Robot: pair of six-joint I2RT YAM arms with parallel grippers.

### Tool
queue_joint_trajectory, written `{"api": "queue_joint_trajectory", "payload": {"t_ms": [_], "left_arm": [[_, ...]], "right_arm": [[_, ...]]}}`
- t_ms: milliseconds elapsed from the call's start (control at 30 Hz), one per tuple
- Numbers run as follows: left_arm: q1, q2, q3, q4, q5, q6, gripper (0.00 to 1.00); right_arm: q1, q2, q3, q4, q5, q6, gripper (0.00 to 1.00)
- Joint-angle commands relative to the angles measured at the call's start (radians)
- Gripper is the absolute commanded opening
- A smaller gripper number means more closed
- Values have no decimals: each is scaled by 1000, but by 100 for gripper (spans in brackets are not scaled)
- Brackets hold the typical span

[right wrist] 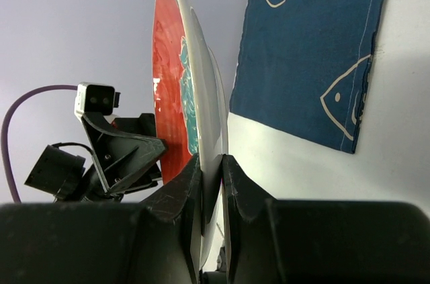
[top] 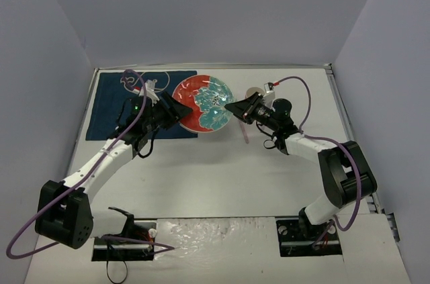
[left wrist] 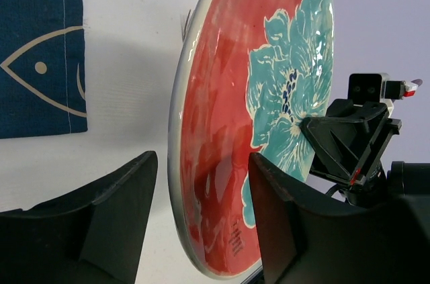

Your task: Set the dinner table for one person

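The left arm (top: 111, 153) and right arm (top: 312, 144) reach inward, left fingers (left wrist: 114, 217) parted, right fingers (right wrist: 168, 223) pinched.

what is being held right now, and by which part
The red and teal plate, pinched at its rim by the right gripper. The left gripper straddles the opposite rim, jaws not yet closed on it.

Top camera: high over table (top: 222, 176), near side of plate (top: 203, 103), looking down, far. Wrist cameras: close at plate's left and right rims, facing each other. All share plate.
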Motion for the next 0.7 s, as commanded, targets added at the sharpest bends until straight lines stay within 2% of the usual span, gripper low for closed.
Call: {"api": "queue_joint_trajectory", "payload": {"t_ms": [0, 433, 667], "left_arm": [[-2, -26, 7, 132, 21, -37, 46], [11, -66, -18, 146, 5, -55, 24], [14, -76, -34, 171, 13, -67, 2]], "right_arm": [[9, -40, 41, 311, -39, 78, 0], [12, -39, 22, 302, -33, 64, 0], [13, -39, 22, 303, -34, 65, 0]]}}
